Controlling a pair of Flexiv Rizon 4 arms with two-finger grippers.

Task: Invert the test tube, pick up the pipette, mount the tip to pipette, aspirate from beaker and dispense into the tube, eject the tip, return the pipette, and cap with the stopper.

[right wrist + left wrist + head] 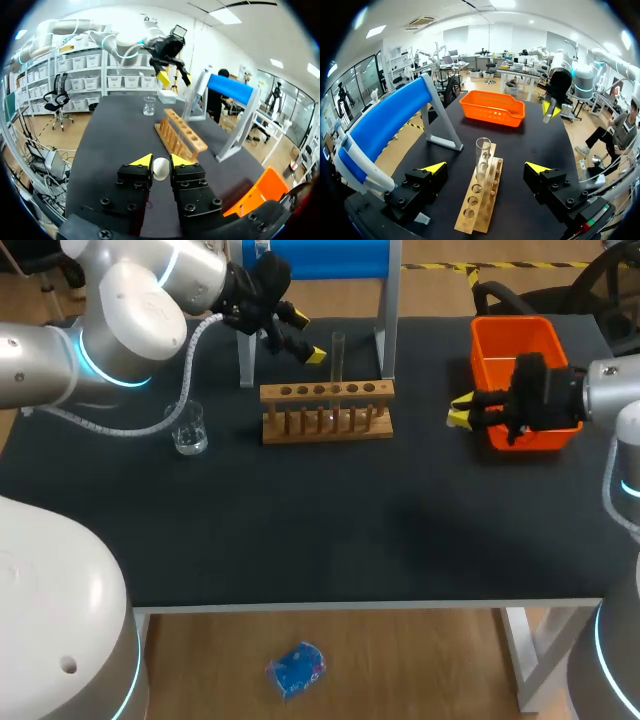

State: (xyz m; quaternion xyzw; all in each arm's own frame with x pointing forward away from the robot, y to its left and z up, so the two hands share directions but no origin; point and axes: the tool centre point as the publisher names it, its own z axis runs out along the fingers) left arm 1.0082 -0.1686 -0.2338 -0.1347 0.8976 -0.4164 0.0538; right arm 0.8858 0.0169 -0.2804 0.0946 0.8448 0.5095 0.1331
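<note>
A clear test tube [338, 358] stands upright in the wooden rack [327, 412]. My left gripper [306, 336] hangs open just left of the tube. In the left wrist view the tube [482, 156] rises ahead of the left gripper [486, 167], between its spread fingers and touching neither. My right gripper [460, 410] is by the orange bin and is shut on a small white stopper [160, 168]. A glass beaker [189, 429] stands left of the rack. The long blue panel [385, 120] rests on a grey stand behind the rack.
The orange bin [520, 335] sits at the back right, right behind my right gripper. The stand's grey legs [384, 310] rise close behind the rack. The table's front half [330, 530] is bare black mat.
</note>
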